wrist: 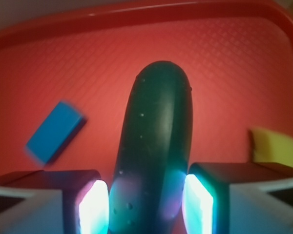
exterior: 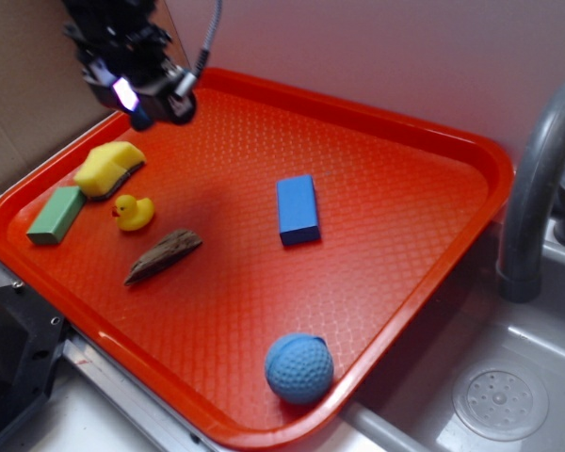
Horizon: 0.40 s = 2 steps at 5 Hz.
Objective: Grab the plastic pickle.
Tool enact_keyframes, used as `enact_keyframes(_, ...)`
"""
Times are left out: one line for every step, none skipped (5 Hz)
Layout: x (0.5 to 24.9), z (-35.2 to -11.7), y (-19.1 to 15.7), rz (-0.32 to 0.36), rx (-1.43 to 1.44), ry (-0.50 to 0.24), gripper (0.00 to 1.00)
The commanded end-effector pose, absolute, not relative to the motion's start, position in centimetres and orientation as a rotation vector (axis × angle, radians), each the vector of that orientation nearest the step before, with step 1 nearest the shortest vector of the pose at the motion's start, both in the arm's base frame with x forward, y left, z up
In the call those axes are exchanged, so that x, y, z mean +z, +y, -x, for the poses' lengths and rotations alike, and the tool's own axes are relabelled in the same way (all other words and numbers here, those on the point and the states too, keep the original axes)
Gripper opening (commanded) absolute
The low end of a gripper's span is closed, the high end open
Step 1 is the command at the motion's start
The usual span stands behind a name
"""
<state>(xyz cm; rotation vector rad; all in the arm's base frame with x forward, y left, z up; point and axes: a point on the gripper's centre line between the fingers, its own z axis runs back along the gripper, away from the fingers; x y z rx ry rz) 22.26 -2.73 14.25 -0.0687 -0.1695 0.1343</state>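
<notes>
The tool grips the plastic pickle, a smooth, dark, dimpled capsule, between its two glowing pads above the far left corner of the red tray with its pebbled surface; the flat blue block lies mid-tray.

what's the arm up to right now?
The hand is shut on the pickle: in the wrist view the dark oblong sits clamped between the two lit fingers, sticking out ahead of them. In the exterior view the hand hangs above the far left corner of the red tray, so the pickle looks lifted off it. The blue block, wood piece, duck, yellow sponge, green block and blue ball lie on the tray untouched.
</notes>
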Motion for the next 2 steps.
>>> enact_keyframes(17.91, -22.24, -4.0, 0.083, 0.09, -0.199, 0.0)
enact_keyframes(16.96, -22.5, -3.82, 0.055, 0.07, -0.179, 0.0)
